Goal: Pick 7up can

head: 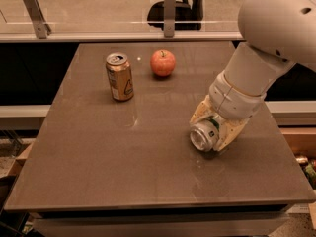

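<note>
The 7up can [203, 136] lies on its side at the near right of the surface [123, 152], with its shiny silver end turned toward the camera. The claw [213, 128] reaches down over it from the right. Its cream fingers [231, 132] sit on either side of the can's body and look closed onto it, so the can appears gripped while resting at or just above the surface. The main risk is in the grip. A smooth round can held across its curved wall can roll or squirt out between the fingers when it is raised, especially if they hold it off-centre. If it drops it would roll, and the near and right edges of the surface are not far off. Too hard a squeeze could also dent the thin wall. The gold-orange can [120, 77] and the apple [163, 63] stand well apart at the far left and far middle, so a collision seems unlikely. As for writing, only a patch of green shows on the 7up can's side, with no legible letters. The gold-orange can carries a small dark mark on its label, but no words can be read.
</note>
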### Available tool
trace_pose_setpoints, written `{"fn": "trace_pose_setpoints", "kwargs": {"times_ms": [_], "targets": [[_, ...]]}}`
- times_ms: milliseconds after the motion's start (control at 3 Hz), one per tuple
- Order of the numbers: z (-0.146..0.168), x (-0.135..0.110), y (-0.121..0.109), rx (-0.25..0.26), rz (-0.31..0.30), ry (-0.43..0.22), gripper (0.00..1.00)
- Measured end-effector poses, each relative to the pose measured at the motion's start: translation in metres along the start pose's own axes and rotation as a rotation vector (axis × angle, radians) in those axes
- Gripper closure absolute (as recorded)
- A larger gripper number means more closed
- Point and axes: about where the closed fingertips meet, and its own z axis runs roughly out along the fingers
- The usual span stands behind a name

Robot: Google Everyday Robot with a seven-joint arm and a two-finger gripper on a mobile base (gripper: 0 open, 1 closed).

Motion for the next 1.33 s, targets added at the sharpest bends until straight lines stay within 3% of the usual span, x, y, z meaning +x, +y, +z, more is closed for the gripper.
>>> {"fn": "trace_pose_setpoints", "kwargs": {"times_ms": [667, 1000, 1333], "targets": [[-0.022, -0.003, -0.003, 0.037, -0.011, -0.070, 1.00], [-0.043, 0.000, -0.004, 0.078, -0.002, -0.155, 1.00], [-0.076, -0.001, -0.010, 0.116, 0.019, -0.186, 1.00]]}}
